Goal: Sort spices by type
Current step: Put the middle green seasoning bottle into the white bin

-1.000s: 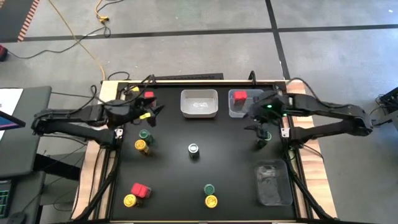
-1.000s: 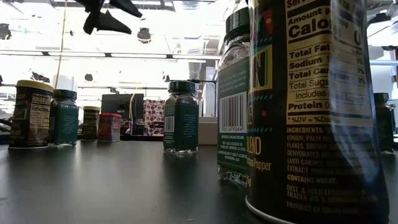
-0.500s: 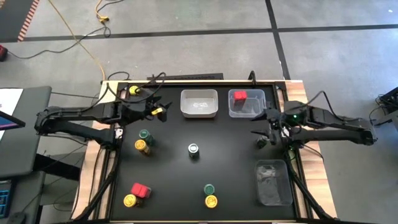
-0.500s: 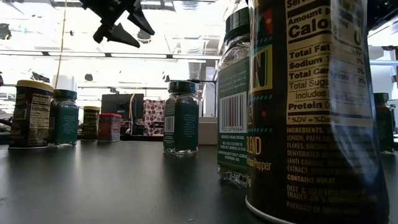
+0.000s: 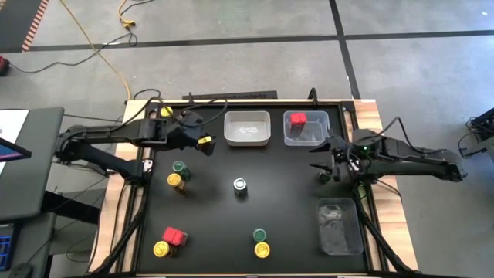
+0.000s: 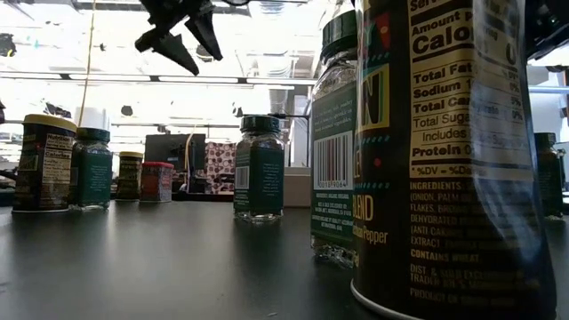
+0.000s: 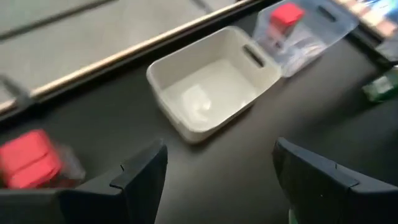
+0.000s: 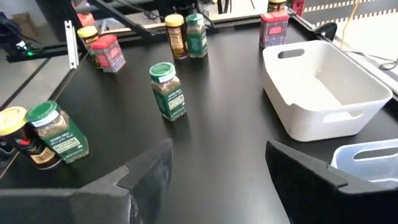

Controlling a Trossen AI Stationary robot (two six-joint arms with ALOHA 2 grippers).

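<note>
Matte black counter [image 5: 293, 208], glossy little spices [image 5: 177, 174] scattered all over it. The white tub [image 5: 247, 128] at the far edge is empty; the clear bin [image 5: 307, 128] right of it holds one boxy red tin [image 5: 297, 120]. Left end effector [image 5: 199, 140] and right end effector [image 5: 323, 162] both hang released, grasping nothing.

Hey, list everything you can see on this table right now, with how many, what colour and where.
white bin: one, white, back centre, empty.
clear bins: two, clear; back right holding a red box, front right.
red boxes: three, red; one in the back clear bin, one front left, one back left by the left arm.
green jars: three clear to see, green lids; left, centre, front centre; a fourth seems to stand by the right gripper.
yellow jars: four, yellow lids; back left, left, front left, front centre.
left gripper: open, empty, above back left, near the white bin.
right gripper: open, empty, right side.
</note>
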